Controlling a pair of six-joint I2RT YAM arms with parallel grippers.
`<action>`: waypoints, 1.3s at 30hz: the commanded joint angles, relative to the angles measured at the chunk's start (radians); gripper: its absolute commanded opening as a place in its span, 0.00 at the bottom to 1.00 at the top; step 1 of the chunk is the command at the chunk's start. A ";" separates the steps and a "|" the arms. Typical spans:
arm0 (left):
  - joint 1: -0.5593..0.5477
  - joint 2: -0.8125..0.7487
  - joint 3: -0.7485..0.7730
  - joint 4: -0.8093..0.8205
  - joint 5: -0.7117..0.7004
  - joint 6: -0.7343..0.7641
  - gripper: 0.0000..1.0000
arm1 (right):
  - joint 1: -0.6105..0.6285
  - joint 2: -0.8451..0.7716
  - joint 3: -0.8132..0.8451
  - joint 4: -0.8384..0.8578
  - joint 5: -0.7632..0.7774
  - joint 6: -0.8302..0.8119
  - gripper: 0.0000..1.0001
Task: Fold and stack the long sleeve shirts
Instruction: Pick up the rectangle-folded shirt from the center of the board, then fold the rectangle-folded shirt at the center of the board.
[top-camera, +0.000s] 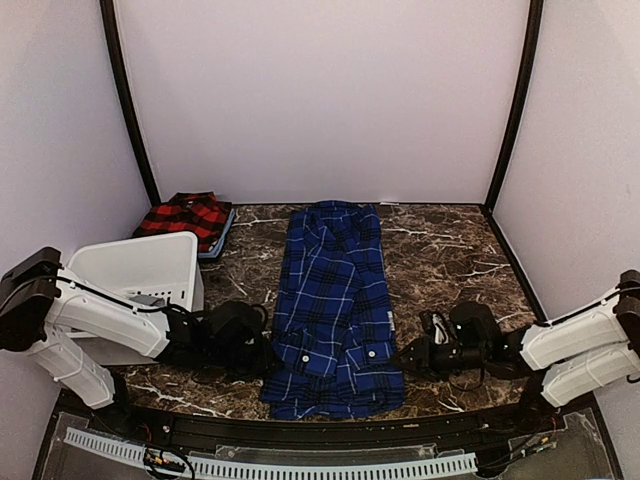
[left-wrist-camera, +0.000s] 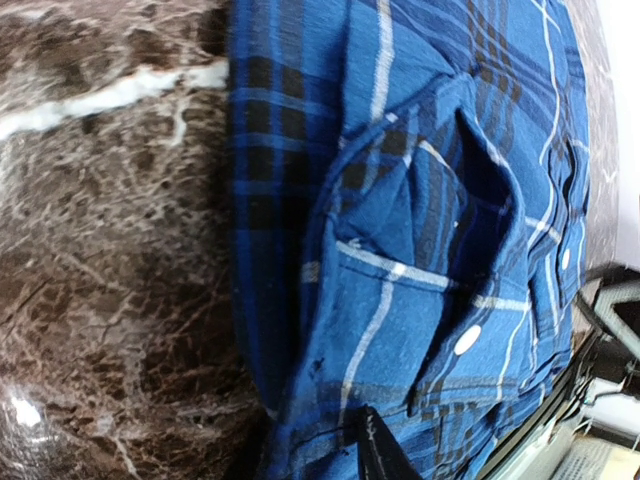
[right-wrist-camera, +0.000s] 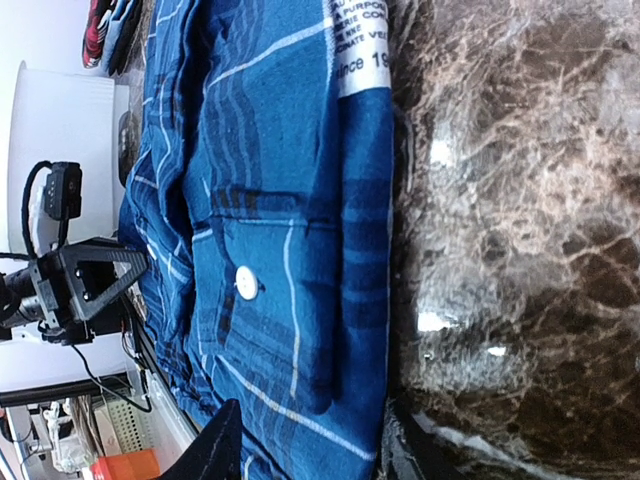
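At the far left of the bench (top-camera: 450, 260), the folded red-and-black plaid shirt (top-camera: 185, 215) is seen behind a white basket (top-camera: 150, 262), well apart from both arms. Nearer the middle, the left pincer (top-camera: 266, 348) is held low against the left edge of the blue plaid shirt (top-camera: 335, 300), close to its near end. Only one dark finger (left-wrist-camera: 372, 455) is shown over the cloth in the wrist view, but this pincer is slightly apart, not clamped. The blue shirt is spread mid-bench as a narrow strip with its sleeves folded in, and its long axis runs from the near edge toward the far wall. At its right edge the right pincer (top-camera: 406, 355) is set level with the left one, its fingers (right-wrist-camera: 218, 452) apart with the hem between them, not yet pinched. Both pincers are equally near to the shirt, so a fold of the near end away toward the collar is judged to be called for.
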 joint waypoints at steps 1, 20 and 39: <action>0.006 0.011 0.014 -0.004 0.047 0.012 0.24 | -0.014 0.048 0.021 -0.007 0.006 -0.027 0.43; 0.015 -0.088 0.122 -0.071 0.112 0.040 0.00 | -0.017 -0.074 0.166 -0.192 -0.002 -0.068 0.00; 0.222 0.011 0.342 -0.036 0.185 -0.031 0.00 | -0.218 0.169 0.488 -0.237 -0.108 -0.175 0.00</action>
